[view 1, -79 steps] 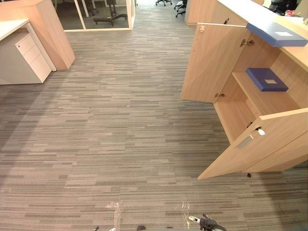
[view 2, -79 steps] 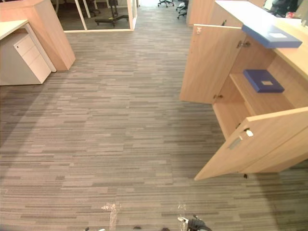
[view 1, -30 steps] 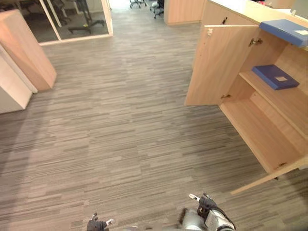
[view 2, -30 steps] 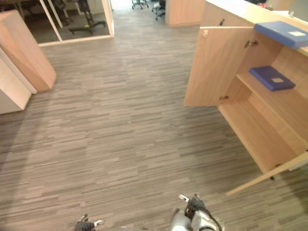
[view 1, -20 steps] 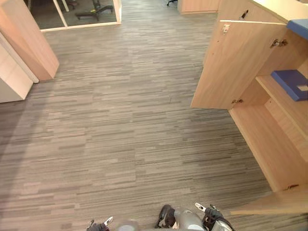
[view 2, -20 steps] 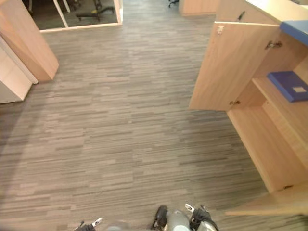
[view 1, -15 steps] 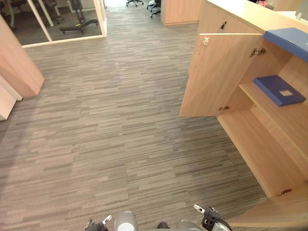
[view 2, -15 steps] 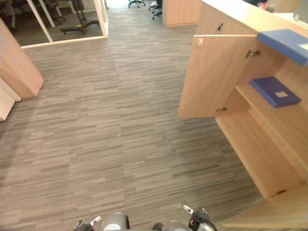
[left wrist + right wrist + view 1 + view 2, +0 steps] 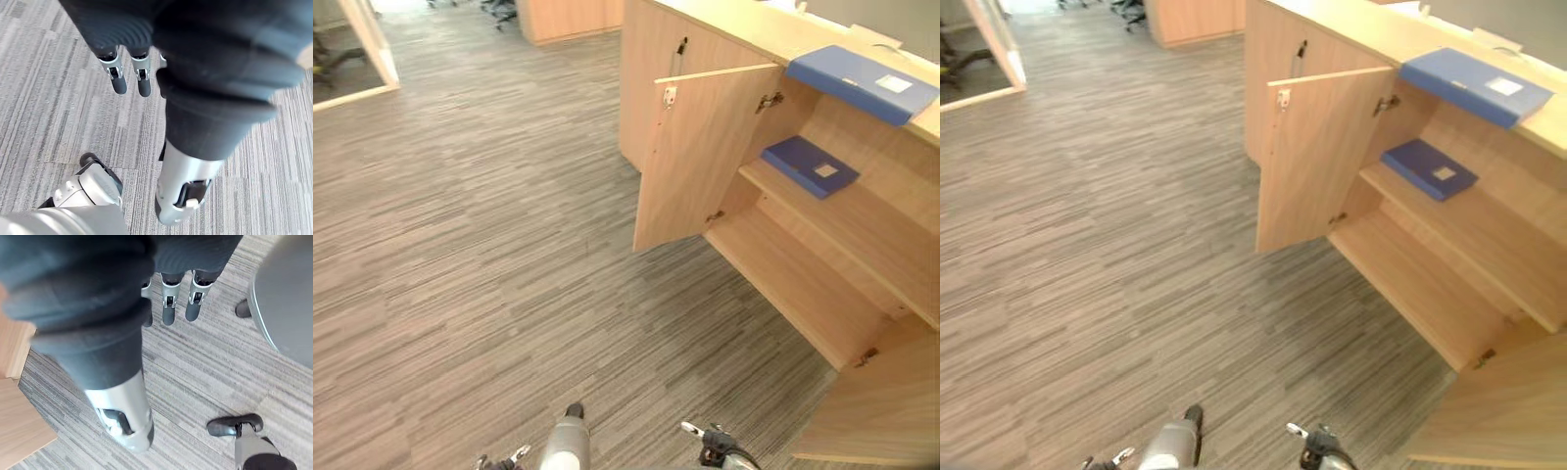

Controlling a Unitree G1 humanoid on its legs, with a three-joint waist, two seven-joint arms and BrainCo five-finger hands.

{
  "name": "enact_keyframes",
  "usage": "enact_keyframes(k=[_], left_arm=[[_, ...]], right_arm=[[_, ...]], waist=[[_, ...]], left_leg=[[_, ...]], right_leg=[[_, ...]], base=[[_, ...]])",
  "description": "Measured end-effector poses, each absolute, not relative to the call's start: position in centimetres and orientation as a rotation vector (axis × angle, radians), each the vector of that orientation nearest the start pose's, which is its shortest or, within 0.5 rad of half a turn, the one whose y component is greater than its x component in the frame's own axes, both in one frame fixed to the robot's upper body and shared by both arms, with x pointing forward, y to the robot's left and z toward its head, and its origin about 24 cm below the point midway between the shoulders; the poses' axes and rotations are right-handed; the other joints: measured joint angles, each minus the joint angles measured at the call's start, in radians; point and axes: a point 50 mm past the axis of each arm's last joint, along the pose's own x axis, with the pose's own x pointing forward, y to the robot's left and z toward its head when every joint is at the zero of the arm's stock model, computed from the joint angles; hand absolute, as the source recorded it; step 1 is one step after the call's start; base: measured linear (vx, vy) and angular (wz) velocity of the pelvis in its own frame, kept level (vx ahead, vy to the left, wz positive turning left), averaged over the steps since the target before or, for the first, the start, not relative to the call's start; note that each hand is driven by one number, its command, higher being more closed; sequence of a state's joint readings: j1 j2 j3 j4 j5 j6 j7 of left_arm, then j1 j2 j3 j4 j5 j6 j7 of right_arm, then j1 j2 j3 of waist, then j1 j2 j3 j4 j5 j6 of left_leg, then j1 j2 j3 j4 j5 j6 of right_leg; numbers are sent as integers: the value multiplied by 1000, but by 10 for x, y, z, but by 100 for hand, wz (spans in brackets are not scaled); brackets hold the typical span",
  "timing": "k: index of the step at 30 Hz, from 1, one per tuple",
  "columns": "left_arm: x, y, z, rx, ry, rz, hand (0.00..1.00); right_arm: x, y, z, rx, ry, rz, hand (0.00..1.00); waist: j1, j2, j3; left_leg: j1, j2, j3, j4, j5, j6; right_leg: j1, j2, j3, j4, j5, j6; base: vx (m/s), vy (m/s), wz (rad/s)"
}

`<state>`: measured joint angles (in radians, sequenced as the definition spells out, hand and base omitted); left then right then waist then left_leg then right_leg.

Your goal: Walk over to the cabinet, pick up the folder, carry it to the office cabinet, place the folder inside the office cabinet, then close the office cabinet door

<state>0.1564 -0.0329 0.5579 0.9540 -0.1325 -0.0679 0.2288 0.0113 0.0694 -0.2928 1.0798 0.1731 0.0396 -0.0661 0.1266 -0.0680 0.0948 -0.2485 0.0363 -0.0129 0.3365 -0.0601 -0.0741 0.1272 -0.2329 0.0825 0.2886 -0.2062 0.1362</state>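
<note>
The robot is on its approach. The light wooden cabinet (image 9: 646, 69) stands ahead and to its right across the grey striped carpet (image 9: 480, 245), with both doors swung open. The flat blue folder (image 9: 862, 83) lies on the cabinet's top, close to the front edge and above the open compartment. A second blue folder (image 9: 810, 166) lies on the upper shelf (image 9: 862, 230) inside. The one on top is probably the one to fetch, since the other already sits inside.

The left robot hand (image 9: 118, 81) and the right robot hand (image 9: 167, 308) hang low at the robot's sides. Their fingers are straight and relaxed, and they hold nothing.

To finish the walk well, the robot should turn right and stop squarely facing the opening, between the far door (image 9: 690, 157) and the near door (image 9: 881, 411). It needs to stand near enough to reach the top without leaning. The near door juts out towards the path and is the likeliest thing to clip, so the right arm should pass well clear of its edge. The hands are best raised only once the robot has stopped, then brought to the folder's overhanging front edge.
</note>
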Motion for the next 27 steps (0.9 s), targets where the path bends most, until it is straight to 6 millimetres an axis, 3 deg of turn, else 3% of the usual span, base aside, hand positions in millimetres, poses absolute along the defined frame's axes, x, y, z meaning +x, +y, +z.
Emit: enact_keyframes(k=[3, 6, 7, 9, 11, 12, 13, 14, 15, 17, 21, 24, 25, 27], left_arm=[[56, 226, -158, -258, 1040, 855, 0], [48, 228, -160, -219, 1081, 832, 0], [48, 228, -160, -210, 1085, 823, 0], [51, 229, -160, -177, 1090, 788, 0], [57, 228, -160, -159, 1092, 757, 0], [63, 227, -160, -161, 1083, 747, 0], [65, 227, -159, -162, 1078, 745, 0], [67, 229, -159, -159, 1073, 743, 0], [70, 228, -158, -159, 1064, 732, 0], [71, 221, -160, -170, 1068, 708, 0], [70, 221, -159, -159, 1064, 678, 0], [74, 222, -157, -158, 1050, 662, 0], [77, 224, -156, -169, 1037, 671, 0], [78, 225, -155, -183, 1024, 691, 0]], right_arm=[[107, -160, -165, 371, 1123, -394, 0], [109, -165, -165, 371, 1119, -406, 0], [109, -166, -165, 369, 1120, -406, 0], [112, -167, -164, 365, 1118, -403, 0], [118, -169, -163, 356, 1106, -399, 0], [120, -173, -162, 344, 1092, -402, 0], [120, -175, -162, 340, 1088, -406, 0], [117, -178, -162, 335, 1092, -415, 0], [108, -186, -164, 335, 1108, -449, 0], [97, -195, -166, 331, 1123, -488, 0], [82, -199, -167, 361, 1134, -542, 0], [75, -199, -168, 426, 1125, -606, 0], [72, -200, -168, 440, 1123, -626, 0], [70, -202, -168, 440, 1126, -630, 0]], waist=[[-3, 6, -1], [-37, 18, -8], [-41, 21, -11], [-54, 29, -14], [-76, 37, -6], [-82, 40, 9], [-83, 39, 18], [-85, 22, 31], [-88, 16, 44], [-90, 36, 43], [-105, 46, 45], [-106, 50, 43], [-106, 54, 42], [-103, 59, 46]], left_leg=[[118, -55, 77, -53, -19, 43], [258, -85, 190, -163, -16, 79], [272, -80, 205, -181, -14, 83], [290, -46, 244, -223, -3, 78], [300, -3, 257, -263, 0, 77], [318, 15, 258, -271, -9, 64], [333, 21, 258, -273, -13, 59], [360, 13, 258, -277, -19, 46], [381, 7, 235, -277, -21, 35], [390, 22, 195, -282, -21, 30], [400, 116, 192, -277, -50, -49], [339, 183, 184, -80, -140, -85], [247, 224, 171, 146, -199, -90], [153, 266, 155, 408, -210, -91]], right_leg=[[-54, -88, -7, 152, 64, -24], [-143, -205, -212, 349, 122, -118], [-148, -210, -242, 349, 122, -117], [-175, -170, -298, 319, 90, -78], [-220, -78, -367, 270, 0, -57], [-237, -27, -396, 252, -22, -60], [-242, -7, -409, 240, -23, -61], [-246, 10, -420, 182, -18, -67], [-221, 14, -440, 173, -28, -107], [-212, 39, -452, 165, -55, -109], [-169, 148, -467, 93, -66, -132], [-106, 209, -473, 25, -70, -141], [-71, 235, -472, -6, -71, -146], [-19, 256, -454, -33, -72, -162]], base=[[237, 404, -89], [91, 281, -91], [37, 148, -84], [13, 42, -81], [-20, -88, -78], [-15, -108, -52], [7, -191, -35], [32, -205, -1], [57, -236, 9], [104, -172, 7], [167, -191, -8], [245, -143, -5], [203, -59, -4], [294, -4, -26]])
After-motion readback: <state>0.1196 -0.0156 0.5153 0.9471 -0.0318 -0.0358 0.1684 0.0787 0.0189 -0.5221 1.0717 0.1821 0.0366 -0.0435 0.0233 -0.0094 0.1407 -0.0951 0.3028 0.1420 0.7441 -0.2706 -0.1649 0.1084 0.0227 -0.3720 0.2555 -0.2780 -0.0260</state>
